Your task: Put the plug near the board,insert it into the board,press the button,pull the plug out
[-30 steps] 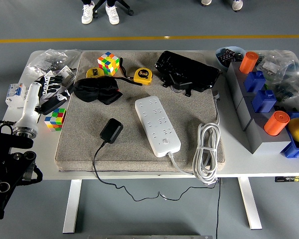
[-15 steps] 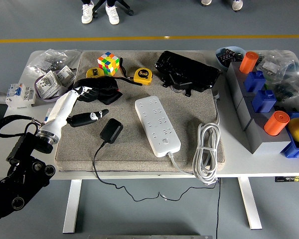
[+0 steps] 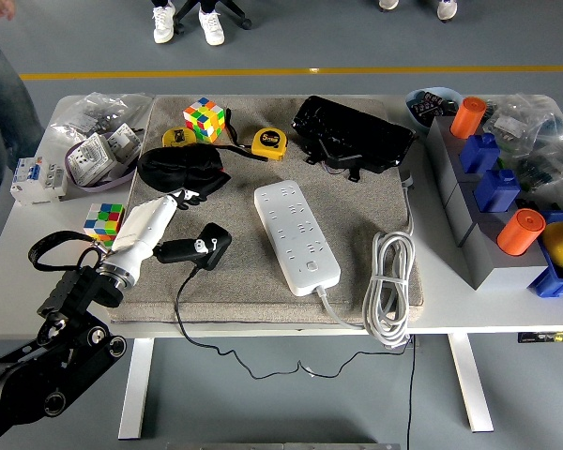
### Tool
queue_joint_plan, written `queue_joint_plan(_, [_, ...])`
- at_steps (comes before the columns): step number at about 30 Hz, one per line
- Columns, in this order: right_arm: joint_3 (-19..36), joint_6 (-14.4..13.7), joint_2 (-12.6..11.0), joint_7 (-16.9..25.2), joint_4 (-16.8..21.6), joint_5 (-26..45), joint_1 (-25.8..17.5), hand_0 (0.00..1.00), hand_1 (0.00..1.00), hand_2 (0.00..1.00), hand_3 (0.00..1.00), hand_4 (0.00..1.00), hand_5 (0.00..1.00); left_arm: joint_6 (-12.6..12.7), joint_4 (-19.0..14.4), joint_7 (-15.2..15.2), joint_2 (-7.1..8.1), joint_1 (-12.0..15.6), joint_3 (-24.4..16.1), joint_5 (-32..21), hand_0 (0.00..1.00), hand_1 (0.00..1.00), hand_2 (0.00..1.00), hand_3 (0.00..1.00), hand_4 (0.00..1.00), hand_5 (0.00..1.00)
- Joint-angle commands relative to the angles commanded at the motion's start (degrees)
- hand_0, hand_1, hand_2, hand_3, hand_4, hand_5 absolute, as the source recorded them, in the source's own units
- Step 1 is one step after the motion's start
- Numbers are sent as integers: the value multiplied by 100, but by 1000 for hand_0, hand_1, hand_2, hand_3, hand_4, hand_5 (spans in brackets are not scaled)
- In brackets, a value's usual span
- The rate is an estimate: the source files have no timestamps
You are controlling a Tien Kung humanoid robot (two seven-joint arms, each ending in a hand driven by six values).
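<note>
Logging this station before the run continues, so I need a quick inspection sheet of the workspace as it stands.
Surface: white table with a grey mat.
Job's things: black plug on the mat, left of the white power strip, not inserted.
Clutter: Rubik's cubes, tape measures, black pouches, orange cylinders, blue blocks, lemon.
Hands: left hand at the plug, grip unclear; right nothing seen.
Cables: black cable hangs off the near edge; white cord coiled.
Surroundings: person's legs at far left.

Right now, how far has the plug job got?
Nothing is finished yet. The left robot hand has reached the black plug on the mat, its fingers at the plug; a firm grasp isn't clear. The plug lies apart from the white board. Moving it over, inserting, pressing the button and pulling out all remain.
</note>
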Motion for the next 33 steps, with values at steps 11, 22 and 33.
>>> queue_joint_plan(11, [-20,0,-5,0,1,1,-4,654,676,648,566,995,558,38,221,108,-75,-121,351,250,652,695,728,770,998,642])
queue_joint_plan(22, [-48,-1,-26,0,1,12,14,654,676,649,566,996,558,250,505,316,-177,-250,561,508,477,547,559,671,998,441])
queue_joint_plan(33, [-59,-10,-35,12,10,6,12,654,676,648,566,996,558,437,576,439,-188,-266,566,550,327,399,428,566,998,308])
